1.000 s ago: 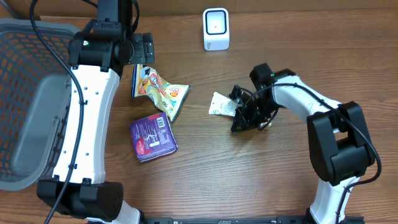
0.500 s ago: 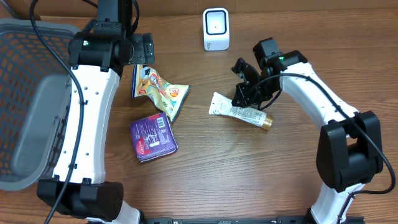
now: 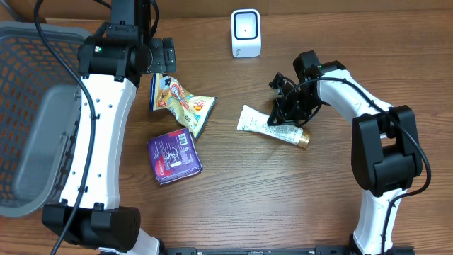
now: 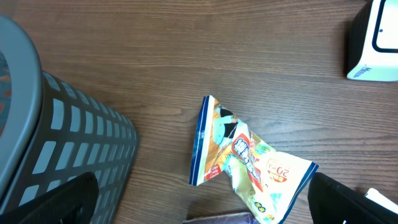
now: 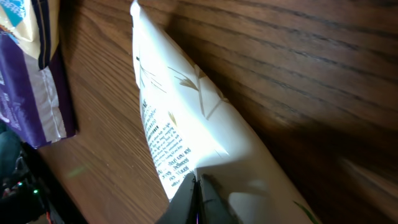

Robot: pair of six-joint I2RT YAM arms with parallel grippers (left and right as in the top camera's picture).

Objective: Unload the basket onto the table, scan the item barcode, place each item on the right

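Reopen the closed right gripper (image 5: pixel 195 186), leave left gripper (image 3: pixel 164 62) wide, take the seemingly light, squashy, slick tube (image 3: pixel 258 126) centre-right by its middle.

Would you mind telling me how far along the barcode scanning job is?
Nothing looks done: the tube lies on the table, apart from the scanner. In hand: the right gripper, shut, touches the tube. Remaining: lifting it and presenting its barcode.

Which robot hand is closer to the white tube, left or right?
Right. The right gripper sits right over the white tube, jaws shut. The left gripper hangs far off across the table, above the snack bag.
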